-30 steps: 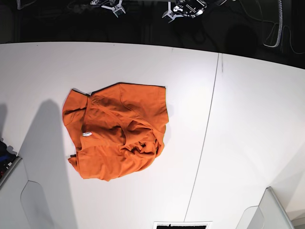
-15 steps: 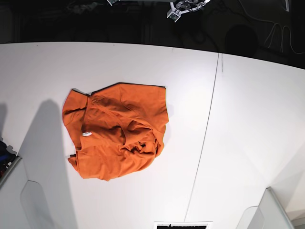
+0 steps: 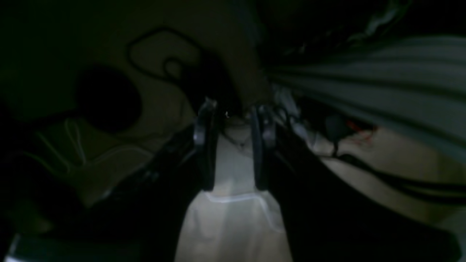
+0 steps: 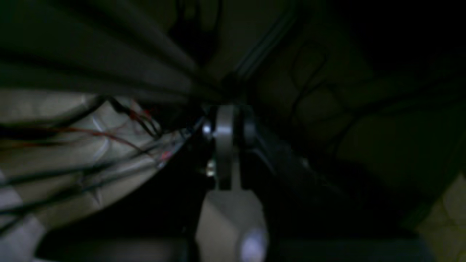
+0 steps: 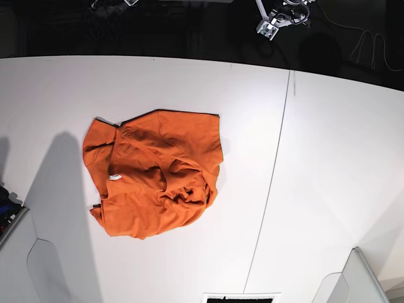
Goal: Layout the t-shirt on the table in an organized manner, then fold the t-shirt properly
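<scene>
shirt (image 5: 154, 173) lying crumpled on table (image 5: 328, 158), awaiting spreading | left gripper (image 3: 233, 145) gaping, empty | right gripper (image 4: 225, 145) clenched, empty, moving clear

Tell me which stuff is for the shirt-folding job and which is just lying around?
For the job:
- orange t-shirt, crumpled, not yet spread out
- white table it lies on
- left hand, jaws apart, empty
- right hand, shut, empty

Just lying about:
- cables in the dark behind the table
- grey bins at the near corners
</scene>
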{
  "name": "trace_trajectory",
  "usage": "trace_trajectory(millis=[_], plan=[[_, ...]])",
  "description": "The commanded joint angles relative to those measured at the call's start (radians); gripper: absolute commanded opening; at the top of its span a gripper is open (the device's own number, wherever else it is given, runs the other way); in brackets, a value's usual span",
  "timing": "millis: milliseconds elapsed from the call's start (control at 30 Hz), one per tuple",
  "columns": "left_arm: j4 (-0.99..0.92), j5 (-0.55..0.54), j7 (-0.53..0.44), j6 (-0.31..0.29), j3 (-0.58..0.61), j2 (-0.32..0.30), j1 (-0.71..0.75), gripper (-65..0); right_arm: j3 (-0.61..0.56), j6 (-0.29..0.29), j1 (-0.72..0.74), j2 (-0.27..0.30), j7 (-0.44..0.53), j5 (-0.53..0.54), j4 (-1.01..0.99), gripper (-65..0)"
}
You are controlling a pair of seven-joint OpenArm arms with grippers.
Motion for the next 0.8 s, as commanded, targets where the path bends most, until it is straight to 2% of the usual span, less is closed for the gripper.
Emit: trace_trajectory(millis=[0, 100, 167, 300, 367, 433, 500, 600, 667, 767], plan=[[0.058, -0.003, -0.003, -0.003, -0.003, -0.01, 0.013, -45.3, 0.0, 0.0, -0.011, 0.022, 0.019, 0.005, 0.058, -61.4], [0.18, -0.003, 0.059, -0.002, -0.003, -0.04, 0.018, -45.1, 0.004, -0.022, -0.008, 0.052, -0.006, 0.004, 0.172, -61.4], [0.246, -0.003, 0.076, -0.002, -0.003, -0.062, 0.018, -45.1, 0.019, -0.045, -0.004, 0.05, -0.005, 0.005, 0.239, -61.4], [0.322, -0.011, 0.04, 0.024, -0.003, -0.1, 0.011, -45.1, 0.043, -0.074, 0.073, 0.048, -0.006, 0.051, 0.33, -61.4], [0.337, -0.011, 0.014, 0.028, -0.003, -0.103, 0.0, -41.5, 0.071, -0.074, 0.133, 0.031, -0.008, 0.057, 0.333, -61.4], [0.338, -0.039, 0.011, 0.027, -0.003, -0.103, -0.026, -34.4, 0.119, -0.073, 0.196, -0.006, -0.032, 0.063, 0.328, -61.3], [0.338, -0.085, 0.011, 0.027, -0.003, -0.103, -0.065, -28.4, 0.177, -0.073, 0.261, -0.053, -0.069, 0.128, 0.324, -61.3], [0.338, -0.124, 0.011, 0.027, -0.003, -0.103, -0.131, -27.8, 0.26, -0.072, 0.348, -0.13, -0.132, 0.228, 0.312, -61.3], [0.337, -0.167, 0.011, 0.027, -0.002, -0.103, -0.179, -27.8, 0.304, -0.072, 0.395, -0.184, -0.183, 0.246, 0.295, -61.1], [0.319, -0.2, 0.011, 0.023, 0.002, -0.103, -0.251, -27.8, 0.348, -0.06, 0.458, -0.246, -0.22, 0.241, 0.242, -54.6]])
